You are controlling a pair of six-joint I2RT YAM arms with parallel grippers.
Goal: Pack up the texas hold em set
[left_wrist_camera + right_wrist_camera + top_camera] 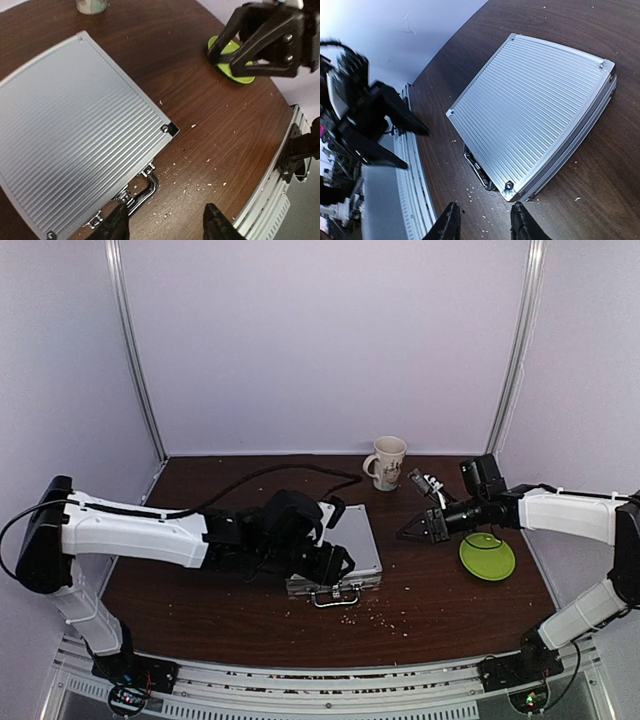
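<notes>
The silver aluminium case (345,552) lies closed and flat on the brown table, its ribbed lid up and its metal handle (335,596) toward the near edge. It also shows in the left wrist view (70,130) and the right wrist view (535,115). My left gripper (335,565) hovers over the case's near edge, open and empty, its fingertips (116,226) above the handle (140,192). My right gripper (410,533) is open and empty, above the table to the right of the case. Chips, dice and card box are out of view.
A cream mug (386,462) stands at the back behind the case. A green plate (487,556) lies at the right under my right arm, also in the left wrist view (231,62). Small pale crumbs (375,612) are scattered in front of the case.
</notes>
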